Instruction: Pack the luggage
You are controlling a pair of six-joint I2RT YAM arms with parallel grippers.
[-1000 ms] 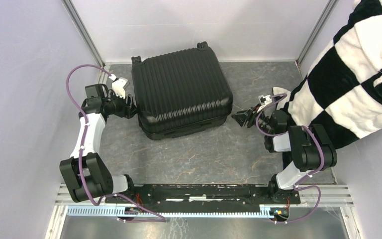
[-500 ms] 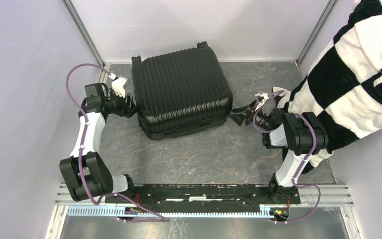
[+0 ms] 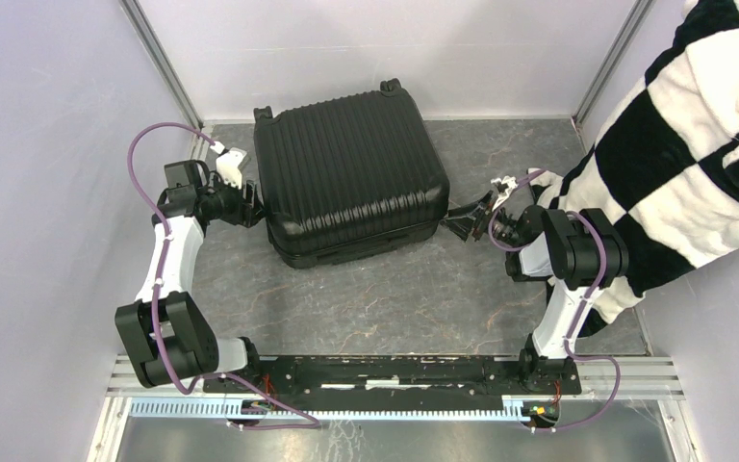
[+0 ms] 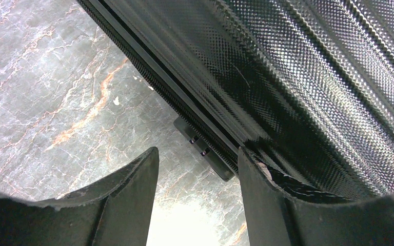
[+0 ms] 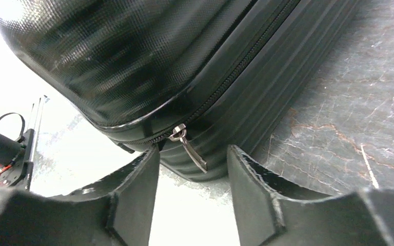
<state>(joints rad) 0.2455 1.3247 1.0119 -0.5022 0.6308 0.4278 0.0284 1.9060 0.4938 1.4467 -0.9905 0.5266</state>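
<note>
Left fingers (image 3: 253, 205), spread apart and holding nothing, sit just beside the left side of the luggage (image 3: 351, 178). The luggage lies flat and zipped shut on the grey marbled worktop (image 3: 394, 298), centre-far, with 2 wheels (image 3: 392, 88) toward the far wall. Right fingers (image 3: 464, 224), likewise parted and empty, point at its near right corner, with the zipper pull (image 5: 187, 147) seen between them, ungripped. Black-and-white checkered cloth (image 3: 693, 144) fills the far right.
</note>
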